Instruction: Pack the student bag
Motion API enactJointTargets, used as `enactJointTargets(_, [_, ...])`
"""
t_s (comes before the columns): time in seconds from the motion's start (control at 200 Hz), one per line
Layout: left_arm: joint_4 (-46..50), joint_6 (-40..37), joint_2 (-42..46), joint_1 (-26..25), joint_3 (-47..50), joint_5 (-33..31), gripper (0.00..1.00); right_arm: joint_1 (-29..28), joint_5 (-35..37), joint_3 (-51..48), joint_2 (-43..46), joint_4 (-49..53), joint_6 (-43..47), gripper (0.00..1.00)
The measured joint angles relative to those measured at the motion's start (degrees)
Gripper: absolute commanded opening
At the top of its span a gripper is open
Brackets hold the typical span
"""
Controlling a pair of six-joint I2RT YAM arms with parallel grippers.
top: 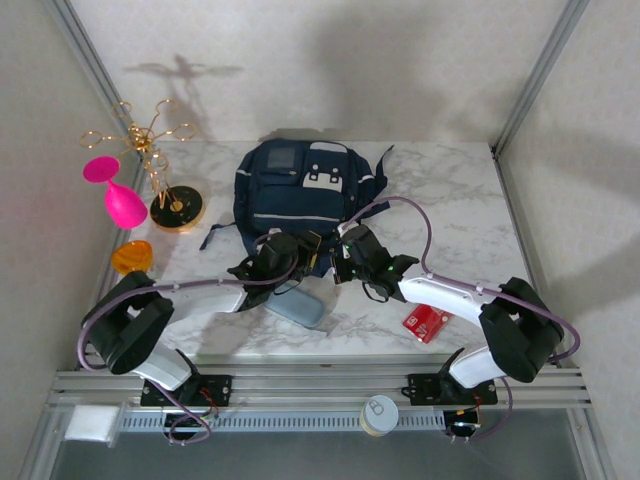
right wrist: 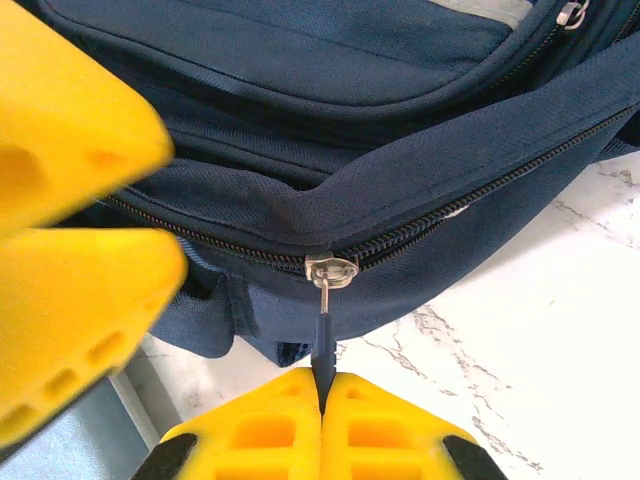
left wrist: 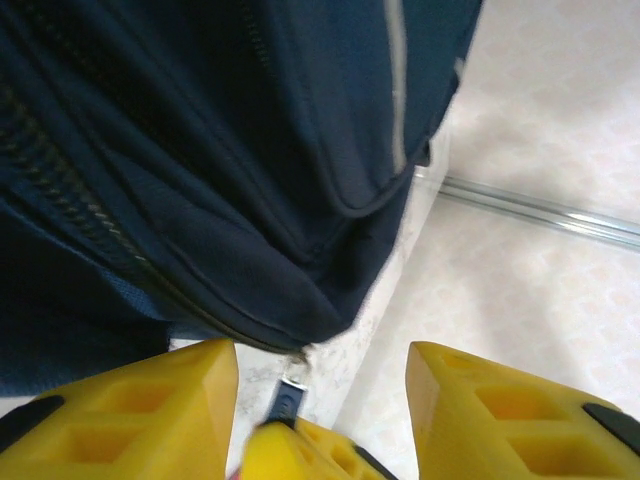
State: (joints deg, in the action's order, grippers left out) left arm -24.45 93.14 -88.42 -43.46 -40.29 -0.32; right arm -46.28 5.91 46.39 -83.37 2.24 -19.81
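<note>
**Q:** Where is the task's thing placed, and how are the fingers set?

**A:** The student bag (top: 300,195), a large navy-blue fabric backpack with pale trim patches, is laid flat at the middle-rear of the white marbled table (top: 450,200). The right gripper (right wrist: 322,395) is clenched on the slim dark zipper pull (right wrist: 322,340), which hangs from a silver slider (right wrist: 333,268) on the bag's near edge. The left gripper (left wrist: 322,380) is held just beside it, fingers spread, with nothing grasped.

**Q:** How may the bag be expected to handle?

**A:** It is judged soft and limp, since the cloth sags and folds along the zip. It is probably light while unfilled and liable to be dragged across the smooth top when the pull is drawn. A hold is best taken on the pull tab, with the fabric beside the zip pinned or pinched.

**Q:** What is counted?

**A:** One bag and two grippers are counted. Two metal sliders are seen in the right wrist view, the second (right wrist: 572,12) at the upper corner. On the table there are also:
- one grey-blue soft pouch (top: 297,308)
- one red packet (top: 427,322)
- one pink goblet (top: 118,195)
- one orange rounded object (top: 132,257)
- one gold wire stand (top: 160,160)
</note>
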Motion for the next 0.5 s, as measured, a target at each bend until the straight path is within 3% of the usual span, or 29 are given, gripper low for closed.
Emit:
enactJointTargets(0.125, [-0.57,2.38,-2.84,-0.76,-0.02,-1.11,0.48,0.0,-0.04,0.0,0.0,-0.04,0.37,0.0])
enactJointTargets(0.23, [-1.99,4.02,-4.96,-0.33,-0.76,-1.97,0.39,0.0,-0.07,-0.02,-0.11,-0.17,0.81,0.0])
enactJointTargets(0.35, [-1.99,4.59,-7.8,-0.07,-2.82,-3.65,0.36,0.0,-0.15,-0.02,-0.5,-0.52,1.07,0.0])
enactJointTargets(0.501, [-1.25,4.59,-10.43,0.17,-4.83,-4.13,0.11,0.02,0.74,-0.02,-1.09,-0.79,1.2,0.0])
